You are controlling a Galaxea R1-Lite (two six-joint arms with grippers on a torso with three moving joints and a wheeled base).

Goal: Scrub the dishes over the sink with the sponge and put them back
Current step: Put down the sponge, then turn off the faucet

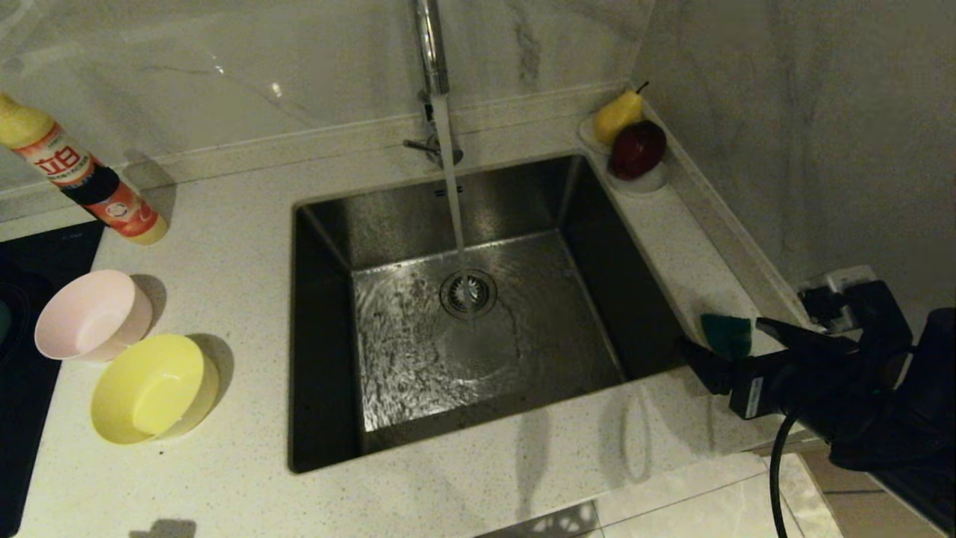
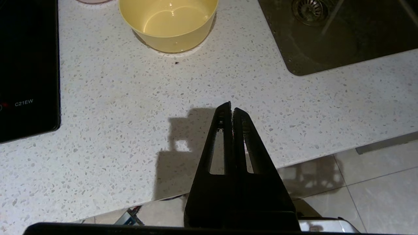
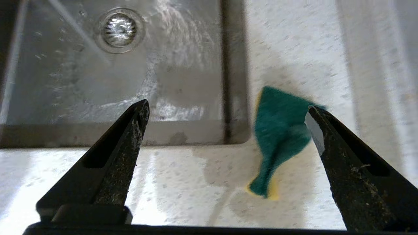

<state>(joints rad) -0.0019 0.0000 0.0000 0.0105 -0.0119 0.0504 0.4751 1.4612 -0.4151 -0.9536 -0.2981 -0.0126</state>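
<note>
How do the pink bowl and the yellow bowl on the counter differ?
The pink bowl is pale pink; the yellow bowl is yellow. The pink one sits farther back, toward the detergent bottle; the yellow one is nearer the counter's front edge. Both are empty, upright, similar in size, and left of the sink.

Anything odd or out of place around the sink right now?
Sponge on the counter right of the sink lies twisted and crumpled, not flat. Only two bowls show, pink bowl and yellow bowl. Tap water runs over nothing.
</note>
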